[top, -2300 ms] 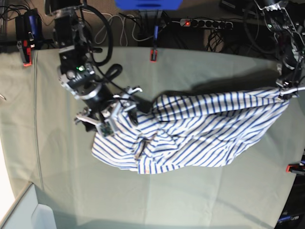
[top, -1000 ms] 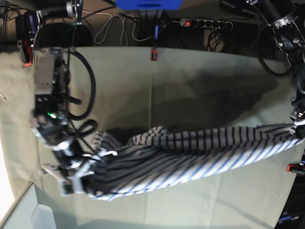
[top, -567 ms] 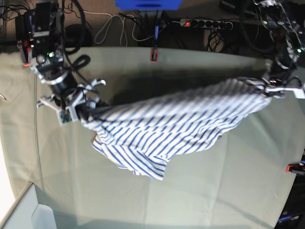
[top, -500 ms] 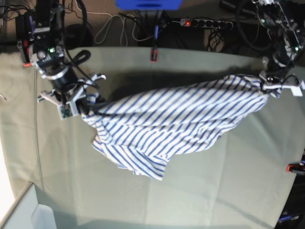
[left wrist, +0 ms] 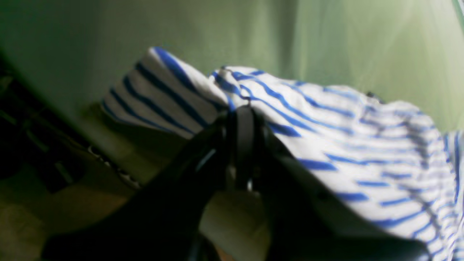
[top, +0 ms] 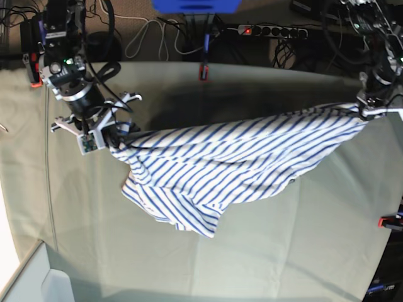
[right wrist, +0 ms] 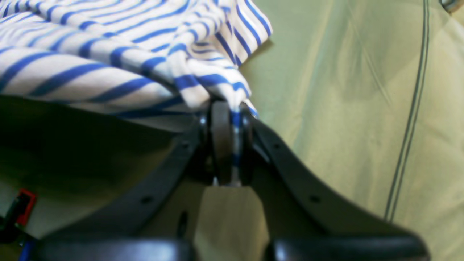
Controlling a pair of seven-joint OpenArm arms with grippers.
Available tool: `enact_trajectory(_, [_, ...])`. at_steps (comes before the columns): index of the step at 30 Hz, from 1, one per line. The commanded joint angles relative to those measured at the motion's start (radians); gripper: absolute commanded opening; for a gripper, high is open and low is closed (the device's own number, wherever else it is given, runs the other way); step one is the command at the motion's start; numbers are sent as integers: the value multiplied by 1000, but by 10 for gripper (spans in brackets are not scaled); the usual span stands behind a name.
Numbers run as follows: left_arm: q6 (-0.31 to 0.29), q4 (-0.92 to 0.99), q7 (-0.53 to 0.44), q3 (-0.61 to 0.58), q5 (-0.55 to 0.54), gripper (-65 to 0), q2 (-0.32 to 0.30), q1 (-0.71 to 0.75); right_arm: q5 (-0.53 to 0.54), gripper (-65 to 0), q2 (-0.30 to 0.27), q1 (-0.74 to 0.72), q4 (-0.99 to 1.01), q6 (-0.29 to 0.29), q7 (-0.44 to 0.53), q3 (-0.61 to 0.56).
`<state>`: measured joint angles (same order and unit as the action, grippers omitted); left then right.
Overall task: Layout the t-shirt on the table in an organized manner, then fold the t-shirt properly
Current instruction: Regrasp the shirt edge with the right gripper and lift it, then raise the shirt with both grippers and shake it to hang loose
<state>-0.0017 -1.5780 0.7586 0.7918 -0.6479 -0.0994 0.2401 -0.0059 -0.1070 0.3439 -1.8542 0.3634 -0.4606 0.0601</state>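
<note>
The t-shirt (top: 227,167), white with thin blue stripes, hangs stretched between both grippers above the table (top: 283,251); its lower part droops onto the cloth at centre-left. My right gripper (top: 114,139) on the base view's left is shut on one edge of the t-shirt (right wrist: 203,78), with fabric pinched between its fingers (right wrist: 221,145). My left gripper (top: 365,112) on the base view's right is shut on the opposite edge of the t-shirt (left wrist: 326,127), a bunch of cloth pinched at its fingers (left wrist: 244,141).
Red-orange clips hold the table cover at the far edge (top: 203,72), far left (top: 34,75) and right edge (top: 389,221). Cables and a power strip (top: 271,30) lie behind the table. A pale bin (top: 38,283) sits at the near left corner.
The left gripper has kept its hold; the right gripper has closed on the shirt. The right gripper has shifted left, pulling the shirt tauter and flatter; the left gripper has moved only a little.
</note>
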Motion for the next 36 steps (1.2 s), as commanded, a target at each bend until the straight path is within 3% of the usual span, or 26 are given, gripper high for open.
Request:
enact_trajectory(1, [-4, -28, -38, 15, -6, -649, -21, -40, 5, -648, 20, -7, -38, 61, 29, -12])
enact_trajectory(6, [-4, -121, -29, -41, -6, -649, -63, -221, 5, -648, 112, -39, -80, 165, 29, -21])
enact_trajectory(12, [-4, -218, -29, -259, 0, -649, -112, -482, 5, -648, 129, -53, -126, 174, 26, -21])
enact_trajectory(18, [-4, -134, -38, -498, -3, -649, -99, -752, 5, -648, 137, -26, -161, 176, 27, -78])
enact_trajectory(22, [-4, -11, -40, -590, -5, -649, -23, -911, 5, -647, 181, -4, -163, 178, 27, -107])
enact_trajectory(26, [-4, 175, -40, -634, -5, -649, 103, -1048, 4, -647, 234, -10, -163, 178, 27, -102])
enact_trajectory(31, [-4, 347, -41, -720, 3, -649, 234, -1088, 1, -647, 252, -6, -164, 178, 27, -65])
enact_trajectory(36, [-1, 410, -184, -805, -5, -649, 256, -1086, 1, -647, 254, 1, -166, 178, 27, -27])
